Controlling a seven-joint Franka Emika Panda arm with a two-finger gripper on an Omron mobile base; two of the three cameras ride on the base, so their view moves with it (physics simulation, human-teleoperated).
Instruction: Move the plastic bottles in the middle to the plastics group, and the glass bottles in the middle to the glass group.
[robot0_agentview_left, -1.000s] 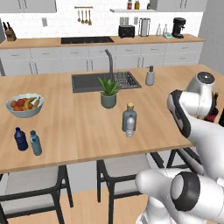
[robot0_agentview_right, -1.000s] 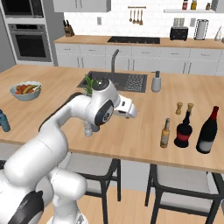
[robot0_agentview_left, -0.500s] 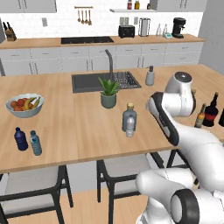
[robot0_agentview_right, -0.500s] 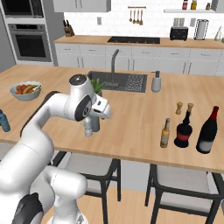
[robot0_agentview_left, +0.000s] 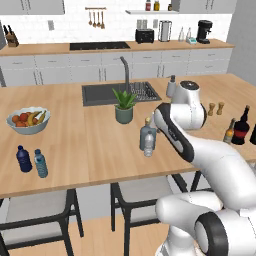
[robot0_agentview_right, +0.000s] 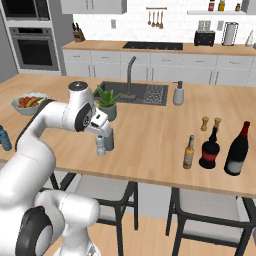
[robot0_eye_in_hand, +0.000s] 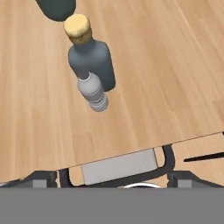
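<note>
A fruit bowl (robot0_agentview_left: 28, 120) is set at the counter's left end, a potted plant (robot0_agentview_left: 123, 105) beside the sink (robot0_agentview_left: 107, 93), a soap dispenser (robot0_agentview_right: 178, 93) and two wooden shakers (robot0_agentview_right: 210, 122) further right.

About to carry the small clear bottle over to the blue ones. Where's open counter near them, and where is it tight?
Bare wood runs from the small clear bottle left to the blue bottles, in front of the fruit bowl. It is tight at the start: the tan-stoppered bottle stands right behind, with the plant beyond.
</note>
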